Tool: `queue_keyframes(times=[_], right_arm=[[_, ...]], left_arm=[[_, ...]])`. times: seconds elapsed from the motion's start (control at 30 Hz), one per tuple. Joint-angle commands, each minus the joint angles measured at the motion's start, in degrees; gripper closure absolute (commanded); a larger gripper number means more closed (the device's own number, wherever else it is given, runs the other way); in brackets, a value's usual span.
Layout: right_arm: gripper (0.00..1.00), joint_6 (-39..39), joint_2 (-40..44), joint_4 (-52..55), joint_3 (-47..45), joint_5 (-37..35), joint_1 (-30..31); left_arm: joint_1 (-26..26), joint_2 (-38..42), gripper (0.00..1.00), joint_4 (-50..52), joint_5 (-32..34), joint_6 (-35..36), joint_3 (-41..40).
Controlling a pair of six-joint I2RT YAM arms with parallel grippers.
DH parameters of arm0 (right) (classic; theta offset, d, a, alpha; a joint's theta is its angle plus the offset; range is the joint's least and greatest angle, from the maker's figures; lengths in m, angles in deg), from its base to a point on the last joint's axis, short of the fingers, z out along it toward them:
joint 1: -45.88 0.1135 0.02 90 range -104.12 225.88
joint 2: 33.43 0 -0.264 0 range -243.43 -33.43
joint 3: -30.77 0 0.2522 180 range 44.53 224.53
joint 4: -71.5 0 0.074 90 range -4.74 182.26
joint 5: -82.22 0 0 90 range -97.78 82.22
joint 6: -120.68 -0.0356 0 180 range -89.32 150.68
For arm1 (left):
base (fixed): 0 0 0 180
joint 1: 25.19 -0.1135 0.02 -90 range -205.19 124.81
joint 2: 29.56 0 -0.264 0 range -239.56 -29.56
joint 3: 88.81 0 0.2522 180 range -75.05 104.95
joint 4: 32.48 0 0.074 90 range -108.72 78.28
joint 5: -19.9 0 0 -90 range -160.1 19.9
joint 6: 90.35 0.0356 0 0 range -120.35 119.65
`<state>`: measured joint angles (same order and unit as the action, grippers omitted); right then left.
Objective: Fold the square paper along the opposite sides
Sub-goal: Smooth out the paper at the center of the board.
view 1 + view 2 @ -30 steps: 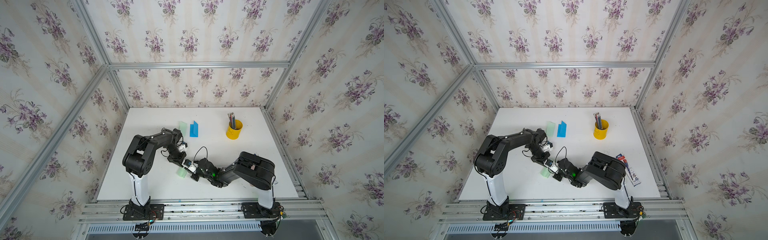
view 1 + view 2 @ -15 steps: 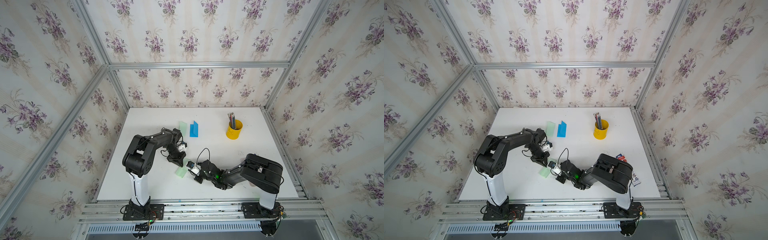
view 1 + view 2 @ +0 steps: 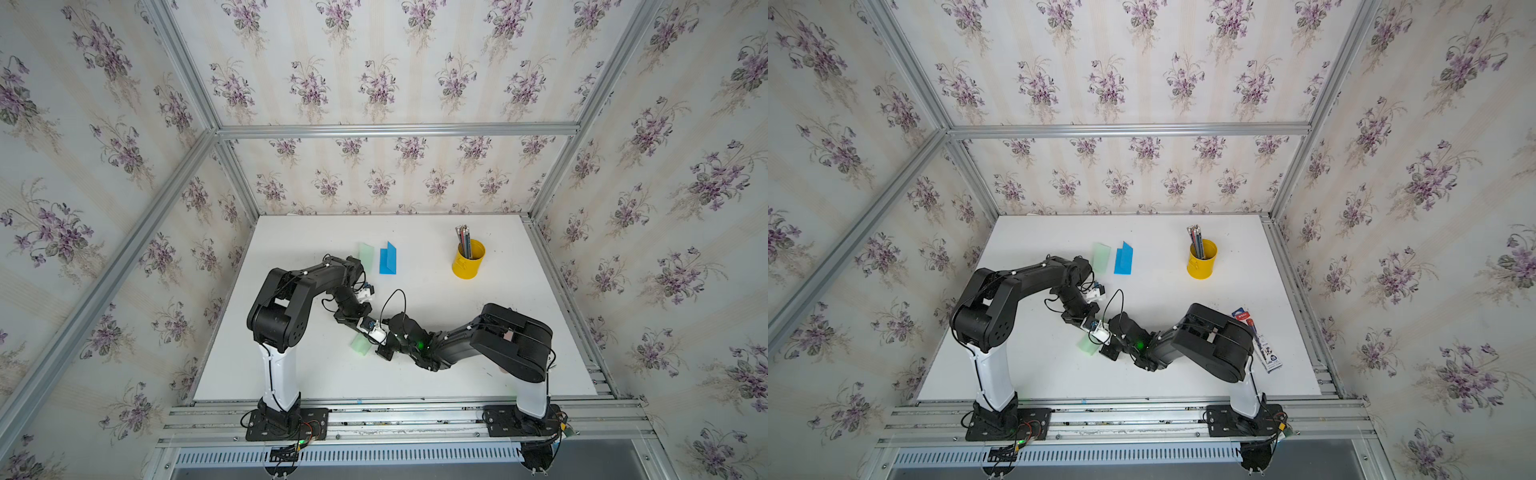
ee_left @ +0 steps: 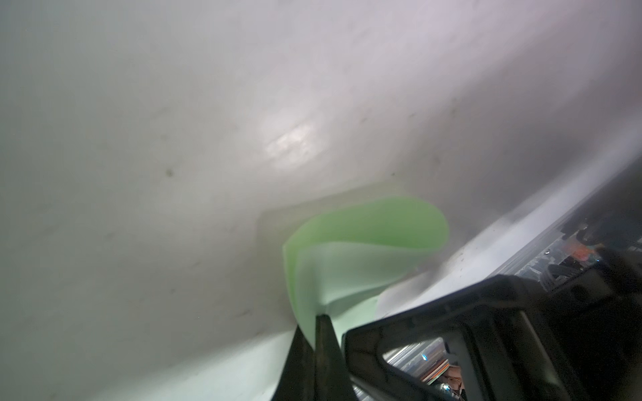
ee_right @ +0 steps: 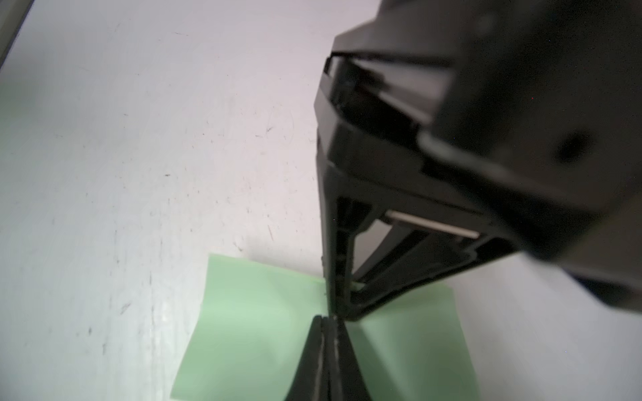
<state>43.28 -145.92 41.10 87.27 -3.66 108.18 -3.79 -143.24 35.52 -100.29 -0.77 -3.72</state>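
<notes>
A: Half folded?
B: About that. The paper (image 4: 364,222) arches over itself on the worktop (image 3: 436,374), uncreased. Left gripper (image 4: 312,324) pinches its edge; right gripper (image 5: 324,321) is closed too, possibly on the sheet. Creasing remains.

Purple-flowered striped wallpaper walls (image 3: 374,62), edged by aluminium frame bars (image 3: 395,130), enclose a brightly lit white tabletop (image 3: 436,374).

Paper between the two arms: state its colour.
The paper is light green, clearest in the right wrist view.
</notes>
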Motion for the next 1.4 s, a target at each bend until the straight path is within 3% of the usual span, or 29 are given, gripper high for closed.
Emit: queue_keyframes(times=[0.0,1.17,1.23,1.37], right_arm=[[1.0,0.4,-1.3,-2.3,-0.2,1.2,0.4],[1.0,2.2,-2.9,-3.7,-5.8,1.7,8.7],[1.0,1.6,-1.5,-3.6,-6.0,0.9,8.7],[1.0,0.6,9.2,-9.1,-11.6,-5.7,6.3]], left_arm=[[0.0,-1.1,1.0,-1.9,4.3,0.4,-0.2],[-3.7,-1.7,1.0,-1.2,6.2,-1.7,0.4],[-3.7,-1.7,1.0,-1.2,5.5,-1.8,0.3],[-2.7,0.8,1.0,-3.4,2.7,-4.6,-3.1]])
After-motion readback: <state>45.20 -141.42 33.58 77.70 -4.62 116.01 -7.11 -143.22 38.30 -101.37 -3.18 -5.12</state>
